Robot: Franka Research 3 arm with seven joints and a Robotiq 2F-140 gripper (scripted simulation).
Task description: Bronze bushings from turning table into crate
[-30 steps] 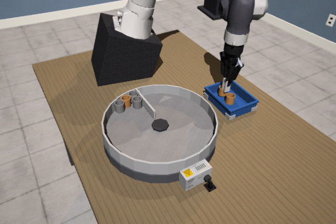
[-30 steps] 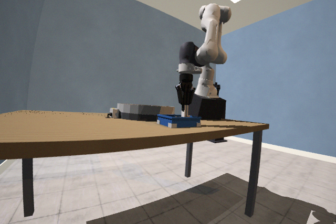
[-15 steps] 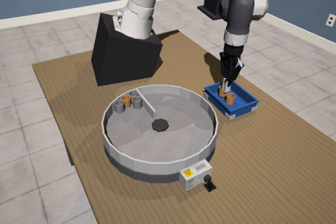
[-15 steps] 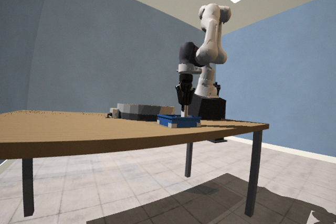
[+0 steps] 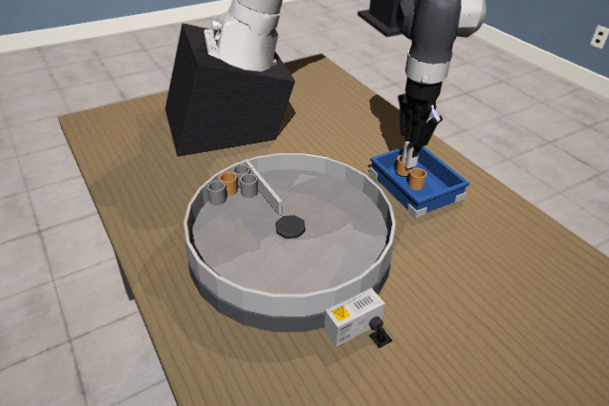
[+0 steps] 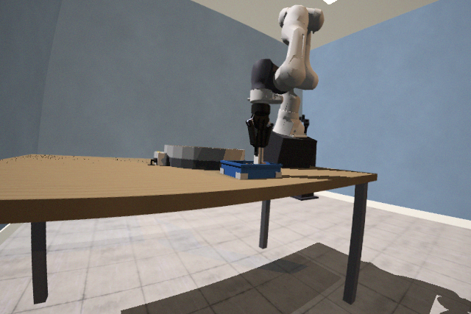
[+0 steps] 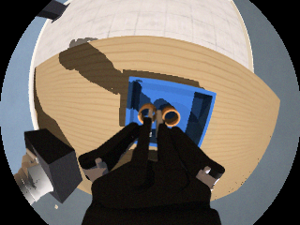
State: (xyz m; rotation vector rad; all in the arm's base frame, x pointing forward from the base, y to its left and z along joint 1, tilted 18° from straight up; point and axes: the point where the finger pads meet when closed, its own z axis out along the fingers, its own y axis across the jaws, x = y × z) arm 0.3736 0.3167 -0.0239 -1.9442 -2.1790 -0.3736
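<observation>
My gripper (image 5: 409,158) is shut on the wall of a bronze bushing (image 5: 402,165) and holds it down inside the blue crate (image 5: 426,180). A second bronze bushing (image 5: 417,178) stands in the crate right beside it. In the wrist view both bronze bushings (image 7: 148,112) (image 7: 171,115) show side by side in the crate (image 7: 168,114). On the turning table (image 5: 288,237) one bronze bushing (image 5: 227,183) stands at the far left, behind the divider bar, among three steel bushings (image 5: 215,192) (image 5: 248,185) (image 5: 241,169).
The arm's black base block (image 5: 225,94) stands behind the turning table. A grey control box (image 5: 354,317) with a small lever sits at the table's front rim. The crate lies near the wooden table's right edge.
</observation>
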